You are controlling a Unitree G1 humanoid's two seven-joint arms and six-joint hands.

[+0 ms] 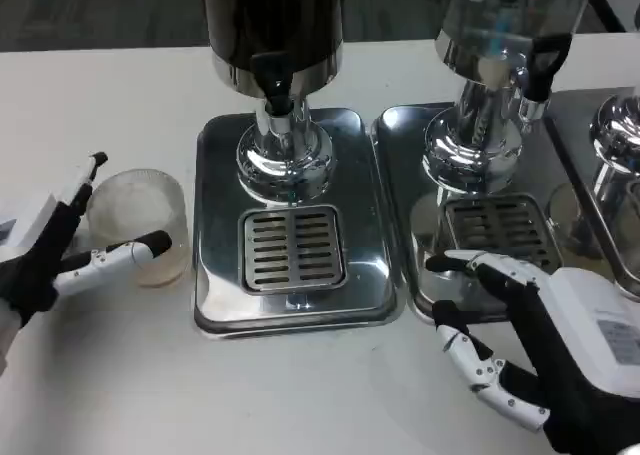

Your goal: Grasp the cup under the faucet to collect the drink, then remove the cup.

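Clear plastic cup [140, 225] standing on the white bench [120, 375], left of the drip tray [290, 250] and well away from the faucet [275, 85]; left hand [60, 260] around the cup, fingers either side, touching; right hand [540, 345] spread, holding nothing, resting at the neighbouring dispenser's tray [400, 215].

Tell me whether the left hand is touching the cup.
Touching. In the head view the left hand has one finger lying across the front of the cup and another at its rim.
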